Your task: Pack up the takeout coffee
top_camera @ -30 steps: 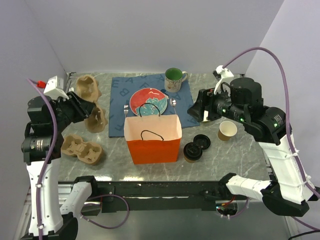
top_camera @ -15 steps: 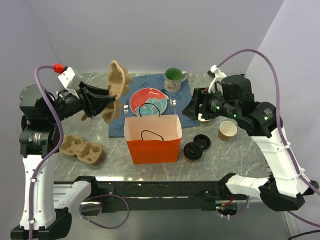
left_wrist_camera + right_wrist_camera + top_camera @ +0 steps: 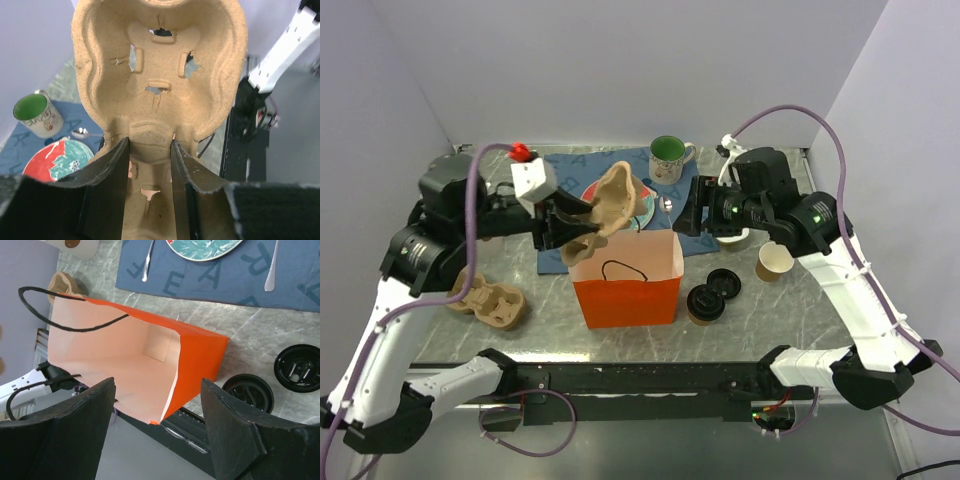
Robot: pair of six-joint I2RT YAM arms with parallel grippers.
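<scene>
The takeout coffee [image 3: 705,303], a brown cup with a black lid, stands on the table just right of the open orange paper bag [image 3: 625,290]. It also shows in the right wrist view [image 3: 248,390], beside the bag [image 3: 200,355]. My left gripper [image 3: 575,225] is shut on a tan pulp cup carrier [image 3: 615,200] and holds it tilted in the air over the bag's back left edge. In the left wrist view the carrier [image 3: 160,75] fills the frame between my left gripper's [image 3: 149,150] closed jaws. My right gripper [image 3: 695,215] is open and empty, above and behind the bag's right side, with the bag's mouth below it [image 3: 157,390].
A flat black lid [image 3: 724,282] and a lidless tan cup [image 3: 775,261] lie right of the coffee. A green mug [image 3: 667,157], a red plate [image 3: 645,205] and a spoon [image 3: 80,132] sit on a blue placemat [image 3: 560,190]. A second carrier [image 3: 488,298] lies at the left.
My left arm lifted the carrier from the table's left side and swung it right, over the bag. My right gripper moved left toward the bag, still open.
</scene>
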